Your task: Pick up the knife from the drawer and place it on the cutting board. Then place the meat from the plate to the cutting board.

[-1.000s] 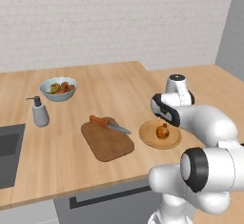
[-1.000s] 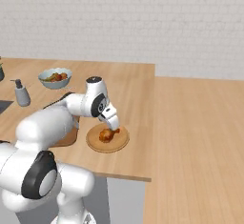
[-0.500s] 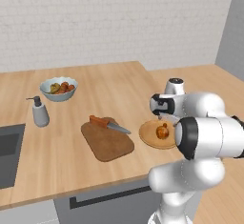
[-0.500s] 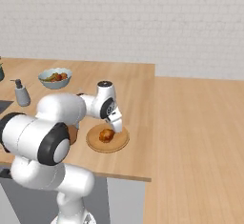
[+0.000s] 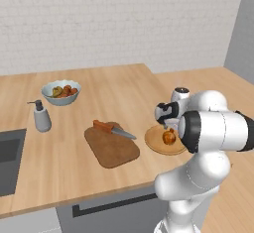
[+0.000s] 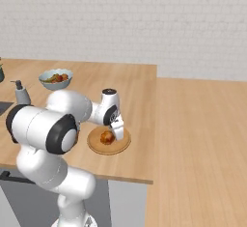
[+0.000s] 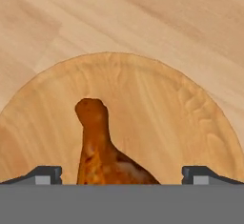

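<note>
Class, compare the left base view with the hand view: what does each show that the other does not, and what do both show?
Left base view alone: the knife lying on the cutting board, a white bowl, a soap dispenser and a sink corner.
Hand view alone: the two fingertips spread wide, either side of the meat's thick end.
Both: the meat on the plate, on the wooden counter.

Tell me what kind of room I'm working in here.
A kitchen, rendered in simulation. A wooden counter carries a cutting board with a knife on it, a plate of meat, a bowl of food, and a soap dispenser beside a sink.
</note>
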Available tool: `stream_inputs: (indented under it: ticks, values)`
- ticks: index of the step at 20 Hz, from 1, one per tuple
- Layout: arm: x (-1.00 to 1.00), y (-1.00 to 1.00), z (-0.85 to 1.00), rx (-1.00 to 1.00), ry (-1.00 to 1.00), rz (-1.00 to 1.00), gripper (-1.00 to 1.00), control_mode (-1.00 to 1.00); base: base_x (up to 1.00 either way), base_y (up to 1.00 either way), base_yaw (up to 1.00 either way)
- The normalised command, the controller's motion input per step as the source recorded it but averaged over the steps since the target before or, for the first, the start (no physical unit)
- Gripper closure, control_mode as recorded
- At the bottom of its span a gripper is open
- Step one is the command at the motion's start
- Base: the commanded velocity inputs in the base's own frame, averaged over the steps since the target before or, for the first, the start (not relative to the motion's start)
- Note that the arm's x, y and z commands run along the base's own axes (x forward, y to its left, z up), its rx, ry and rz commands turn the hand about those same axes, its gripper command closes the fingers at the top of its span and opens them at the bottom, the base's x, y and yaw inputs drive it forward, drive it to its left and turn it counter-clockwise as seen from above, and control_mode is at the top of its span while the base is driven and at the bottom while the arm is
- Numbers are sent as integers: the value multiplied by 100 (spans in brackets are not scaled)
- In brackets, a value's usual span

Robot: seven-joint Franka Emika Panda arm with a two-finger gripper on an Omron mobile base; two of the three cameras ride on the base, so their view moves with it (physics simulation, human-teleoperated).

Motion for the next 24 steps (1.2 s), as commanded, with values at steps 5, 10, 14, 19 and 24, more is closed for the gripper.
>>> stream_inputs:
  ticks: [5, 10, 14, 19, 24]
  values:
    - [7, 0, -40, 1, 0, -2, -100, -100, 0, 0, 0]
    - [1, 9, -24, 0, 0, 0, 100, -100, 0, 0, 0]
    - [-9, 31, 4, 0, 0, 0, 100, -100, 0, 0, 0]
    - [-38, 59, 51, 0, 0, 0, 100, -100, 0, 0, 0]
    - [-55, 63, 98, 1, 1, -2, 100, -100, 0, 0, 0]
